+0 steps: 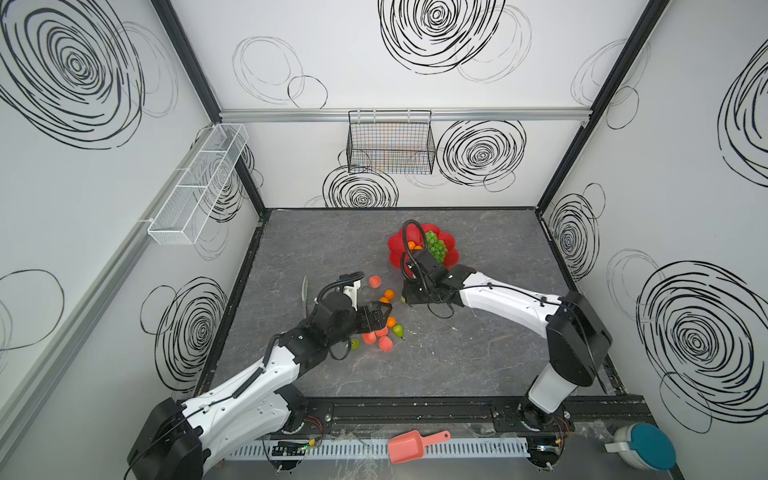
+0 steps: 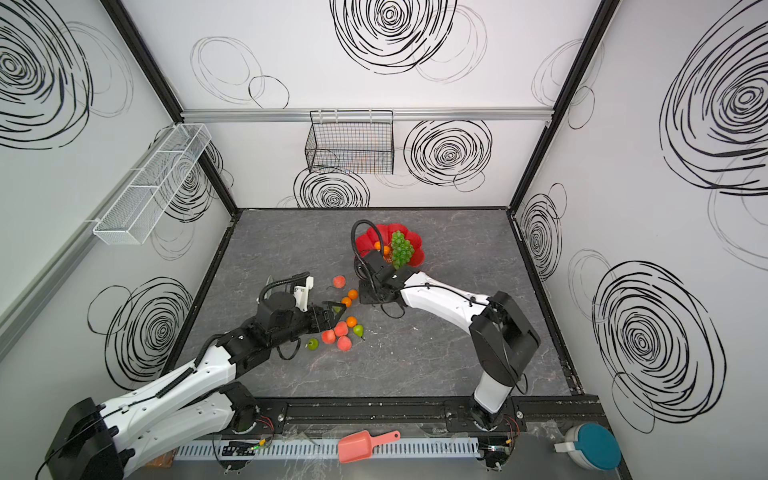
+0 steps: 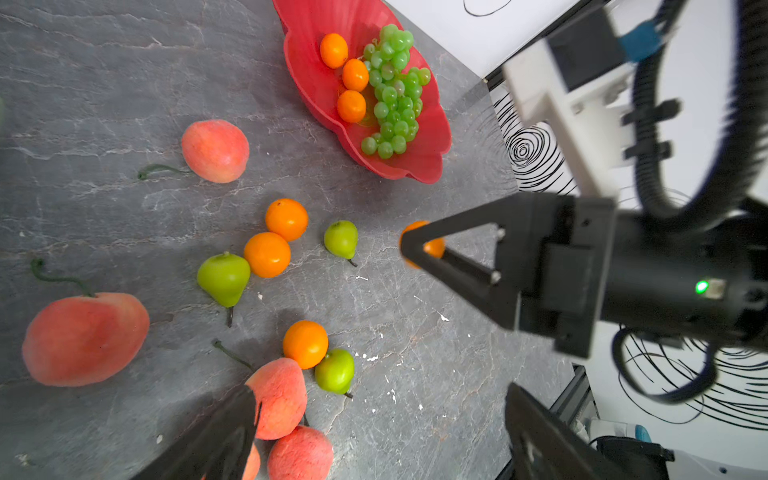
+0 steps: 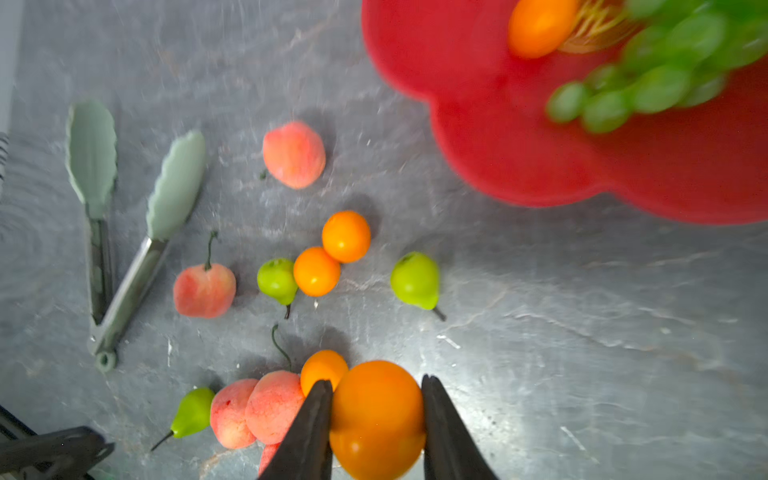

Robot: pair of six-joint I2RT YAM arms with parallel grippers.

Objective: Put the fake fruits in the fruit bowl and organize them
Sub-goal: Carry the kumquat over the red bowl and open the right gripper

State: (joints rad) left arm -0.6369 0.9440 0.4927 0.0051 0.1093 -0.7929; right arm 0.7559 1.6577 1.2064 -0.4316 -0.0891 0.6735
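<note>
The red flower-shaped fruit bowl [image 1: 451, 241] [image 3: 307, 29] holds green grapes [image 1: 436, 246] [image 3: 395, 91] and three orange balls [image 3: 355, 75]. My right gripper [image 4: 377, 382] [image 1: 405, 297] is shut on an orange ball [image 4: 376, 415] just above the table, a short way in front of the bowl. Peaches [image 3: 215, 150], green pears [image 3: 224, 278] and orange balls [image 3: 267, 254] lie loose on the grey table. Over a cluster of peaches [image 1: 376, 338] and a pear [image 1: 398, 330] hovers my left gripper [image 3: 380, 388] [image 1: 380, 309], open and holding nothing.
Pale green tongs [image 4: 129, 291] [image 1: 304, 289] lie left of the loose fruit. A black wire basket [image 1: 390, 145] hangs on the back wall and a white mesh rack [image 1: 195, 187] on the left wall. A salmon-pink scoop [image 1: 409, 446] lies on the front ledge.
</note>
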